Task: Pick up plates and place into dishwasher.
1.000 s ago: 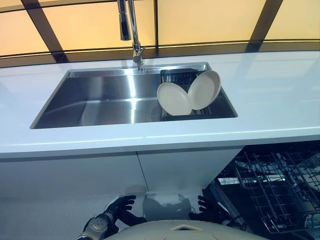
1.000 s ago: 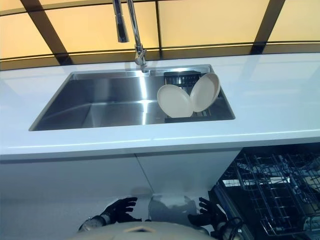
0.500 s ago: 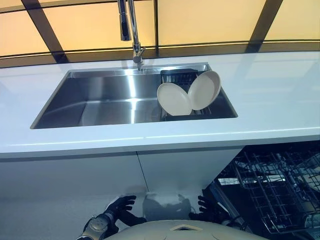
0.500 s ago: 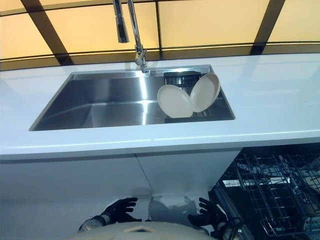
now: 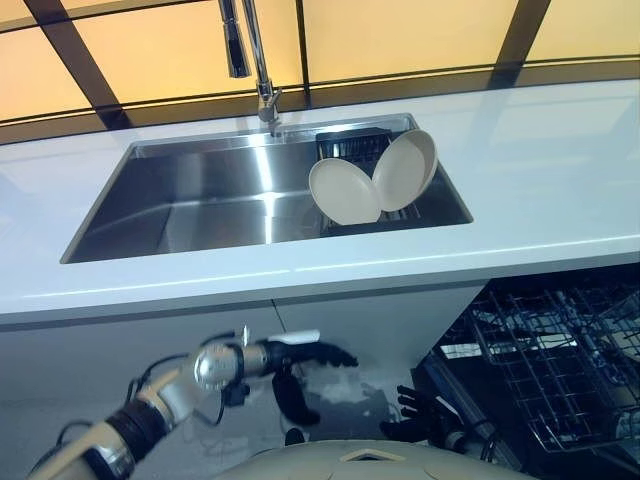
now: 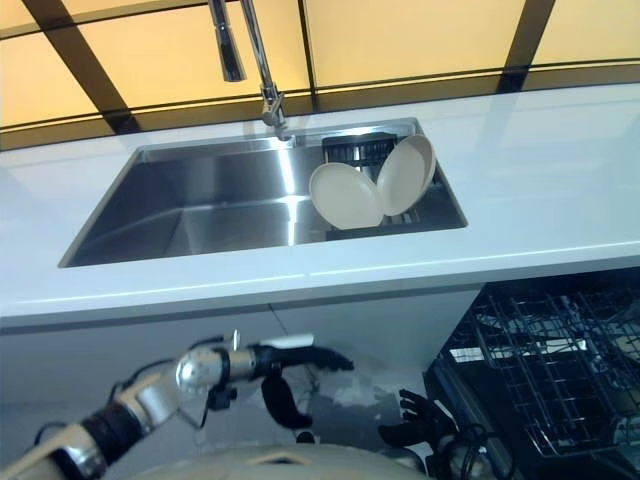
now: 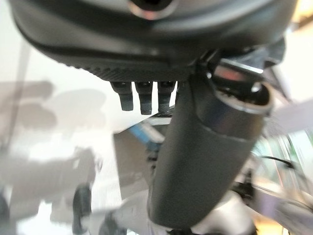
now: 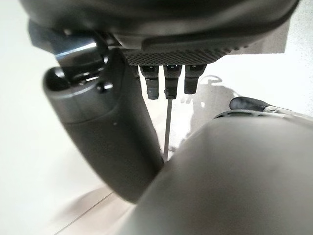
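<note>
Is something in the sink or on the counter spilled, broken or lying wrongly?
Nothing stands out. Two plates lean upright in a dark rack inside the sink; the counter shows no spill.

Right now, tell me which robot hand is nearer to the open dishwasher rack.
Right. The right robot hand hangs low just beside the dishwasher rack, at its left edge. The left robot hand is raised in front of the cabinet, farther left.

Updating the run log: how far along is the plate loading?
Nothing loaded yet. Both plates lean in the sink rack; the dishwasher rack beside holds no plate. The left hand, open and empty, is out before the cabinet; the right hand hangs low, open. Both plates remain to pick and place.
</note>
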`<state>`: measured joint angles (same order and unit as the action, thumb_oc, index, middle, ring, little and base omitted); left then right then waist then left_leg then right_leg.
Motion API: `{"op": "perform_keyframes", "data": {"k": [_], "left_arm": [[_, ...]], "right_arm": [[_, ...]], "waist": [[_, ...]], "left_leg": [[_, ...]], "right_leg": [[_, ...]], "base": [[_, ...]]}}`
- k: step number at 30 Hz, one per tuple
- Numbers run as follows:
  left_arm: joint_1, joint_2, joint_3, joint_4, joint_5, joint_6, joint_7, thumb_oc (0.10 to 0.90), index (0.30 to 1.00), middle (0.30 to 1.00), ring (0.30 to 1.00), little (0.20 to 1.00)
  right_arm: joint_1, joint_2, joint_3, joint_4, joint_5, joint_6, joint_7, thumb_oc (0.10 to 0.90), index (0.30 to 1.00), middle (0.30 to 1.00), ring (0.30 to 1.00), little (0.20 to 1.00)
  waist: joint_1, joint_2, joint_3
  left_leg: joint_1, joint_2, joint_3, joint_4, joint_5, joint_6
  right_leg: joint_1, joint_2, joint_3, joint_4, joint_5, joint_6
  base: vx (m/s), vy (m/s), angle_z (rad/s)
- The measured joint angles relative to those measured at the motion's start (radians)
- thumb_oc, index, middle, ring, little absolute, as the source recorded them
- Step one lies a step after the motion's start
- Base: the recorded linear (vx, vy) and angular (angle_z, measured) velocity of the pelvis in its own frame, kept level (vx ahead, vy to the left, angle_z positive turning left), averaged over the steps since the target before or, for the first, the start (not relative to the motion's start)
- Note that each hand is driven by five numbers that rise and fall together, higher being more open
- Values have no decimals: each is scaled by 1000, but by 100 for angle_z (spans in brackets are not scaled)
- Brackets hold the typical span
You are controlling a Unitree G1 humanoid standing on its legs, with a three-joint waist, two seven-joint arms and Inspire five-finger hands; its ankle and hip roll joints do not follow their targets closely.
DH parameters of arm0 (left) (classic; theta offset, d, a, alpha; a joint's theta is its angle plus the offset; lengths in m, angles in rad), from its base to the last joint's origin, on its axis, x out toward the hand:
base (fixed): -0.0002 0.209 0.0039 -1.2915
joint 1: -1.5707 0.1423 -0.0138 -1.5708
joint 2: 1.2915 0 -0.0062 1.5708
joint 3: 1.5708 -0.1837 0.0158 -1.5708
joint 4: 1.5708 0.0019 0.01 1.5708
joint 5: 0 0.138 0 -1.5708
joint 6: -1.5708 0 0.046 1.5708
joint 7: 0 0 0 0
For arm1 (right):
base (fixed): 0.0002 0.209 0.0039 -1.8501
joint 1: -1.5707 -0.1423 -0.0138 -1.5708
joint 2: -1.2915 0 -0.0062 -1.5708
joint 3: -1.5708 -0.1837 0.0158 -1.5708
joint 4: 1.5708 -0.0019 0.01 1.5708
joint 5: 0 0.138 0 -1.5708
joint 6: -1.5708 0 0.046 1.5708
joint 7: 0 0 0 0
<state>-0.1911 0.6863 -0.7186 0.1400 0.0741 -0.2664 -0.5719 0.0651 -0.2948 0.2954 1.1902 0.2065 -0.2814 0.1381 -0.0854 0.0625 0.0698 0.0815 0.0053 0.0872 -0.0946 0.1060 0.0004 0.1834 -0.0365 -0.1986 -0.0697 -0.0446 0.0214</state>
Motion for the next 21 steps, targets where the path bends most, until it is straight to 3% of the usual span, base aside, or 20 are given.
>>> {"op": "perform_keyframes", "data": {"k": [7,14,21], "left_arm": [[-34,131,67,-336,-141,78,-95,800,900,900,900,900],[-146,127,135,-546,-489,273,-187,800,900,900,900,900],[-248,72,148,-559,-720,415,-205,800,900,900,900,900]], "right_arm": [[6,4,2,1,6,-2,-17,800,900,900,900,900],[4,12,7,8,11,0,-50,800,900,900,900,900],[3,11,33,7,47,14,-87,800,900,900,900,900]], "waist": [[7,-5,7],[33,-4,7],[24,1,4]], "left_leg": [[-5,-5,-14,0,0,-3],[-6,-10,-42,0,3,-1],[-6,-8,-53,0,8,-3]], "right_leg": [[8,3,0,-11,1,-2],[24,2,13,-21,1,-1],[29,7,23,-21,0,-1]], "base": [[3,-5,5],[0,-12,12],[-2,-6,4]]}}
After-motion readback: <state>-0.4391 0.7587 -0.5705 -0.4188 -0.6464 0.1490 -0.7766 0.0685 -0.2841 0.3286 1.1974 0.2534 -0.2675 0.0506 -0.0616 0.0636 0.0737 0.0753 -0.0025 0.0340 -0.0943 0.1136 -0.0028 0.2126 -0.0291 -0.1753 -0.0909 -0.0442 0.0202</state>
